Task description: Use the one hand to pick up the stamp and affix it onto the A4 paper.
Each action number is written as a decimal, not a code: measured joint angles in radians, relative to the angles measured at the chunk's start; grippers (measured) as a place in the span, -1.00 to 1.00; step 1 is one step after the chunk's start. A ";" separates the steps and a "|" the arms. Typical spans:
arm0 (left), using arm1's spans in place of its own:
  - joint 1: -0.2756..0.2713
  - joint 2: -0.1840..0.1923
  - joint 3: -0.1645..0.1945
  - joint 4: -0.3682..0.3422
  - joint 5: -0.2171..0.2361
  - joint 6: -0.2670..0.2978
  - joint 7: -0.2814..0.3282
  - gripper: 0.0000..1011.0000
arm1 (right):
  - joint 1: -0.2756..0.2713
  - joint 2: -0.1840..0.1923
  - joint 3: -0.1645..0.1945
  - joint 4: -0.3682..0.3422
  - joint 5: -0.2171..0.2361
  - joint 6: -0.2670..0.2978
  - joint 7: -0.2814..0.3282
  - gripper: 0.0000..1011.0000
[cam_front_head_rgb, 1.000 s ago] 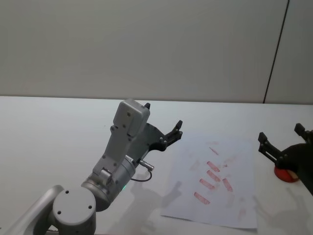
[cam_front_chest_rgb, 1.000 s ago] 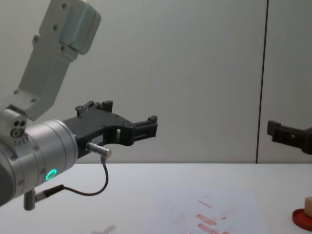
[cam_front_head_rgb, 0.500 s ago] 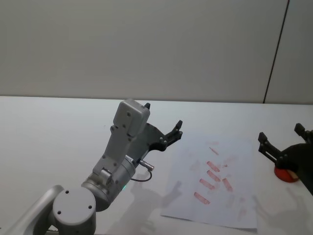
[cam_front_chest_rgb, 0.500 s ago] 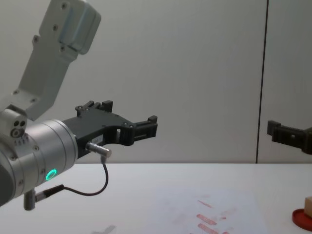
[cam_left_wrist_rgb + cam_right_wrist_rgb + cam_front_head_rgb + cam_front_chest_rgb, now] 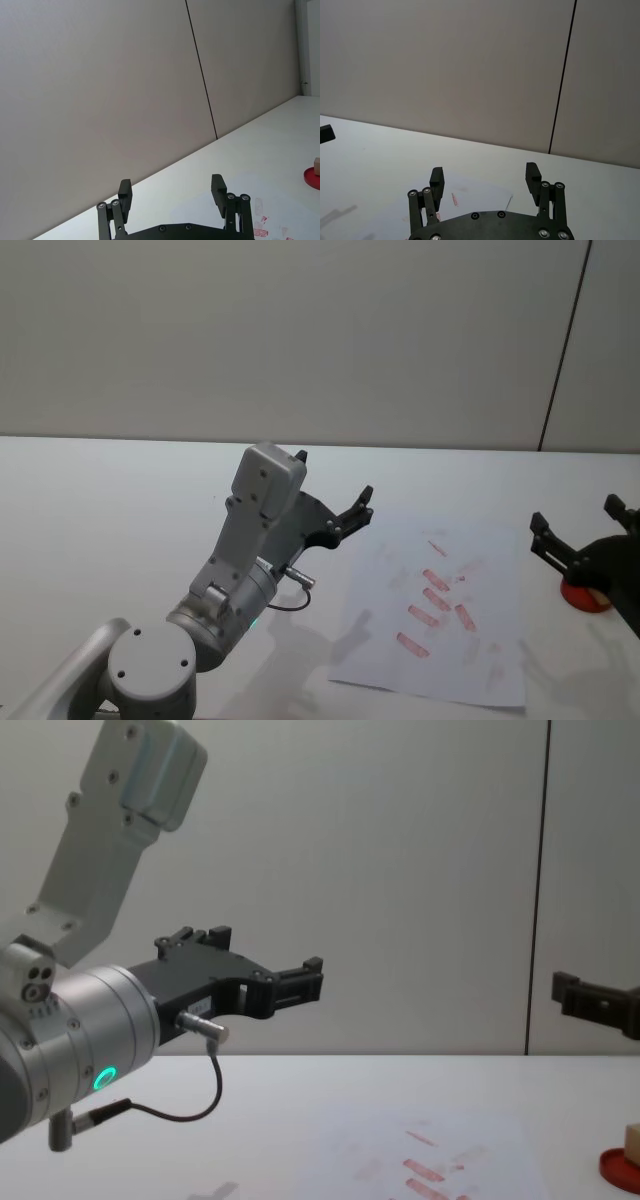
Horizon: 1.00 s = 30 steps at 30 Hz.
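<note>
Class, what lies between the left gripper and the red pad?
The A4 paper with red stamp marks, seen in the head view; the right gripper hovers near the pad.

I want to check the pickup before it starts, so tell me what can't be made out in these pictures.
Stamp: chest view, cut off by the right edge; head view, largely hidden behind the right gripper.
Red pad: head view, partly covered by that gripper.
Marks on the A4 paper: too small to read.
Left gripper hangs left of the paper, hiding nothing.

The A4 paper [image 5: 490, 580] is white with red marks [image 5: 436, 599]; the stamp [image 5: 632, 1144] is tan, the pad [image 5: 618, 1170] red, the tabletop [image 5: 120, 500] white.
</note>
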 joint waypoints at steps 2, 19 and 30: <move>0.000 0.000 0.000 0.000 0.000 0.000 0.000 0.98 | -0.002 0.001 0.002 0.000 0.003 0.009 -0.004 0.98; 0.000 0.000 0.000 0.000 0.000 0.000 0.000 0.98 | 0.001 0.028 0.037 -0.007 0.066 0.197 -0.028 0.98; 0.000 0.000 0.000 0.000 0.000 0.000 0.000 0.98 | 0.040 0.048 0.069 -0.002 0.105 0.331 -0.034 0.98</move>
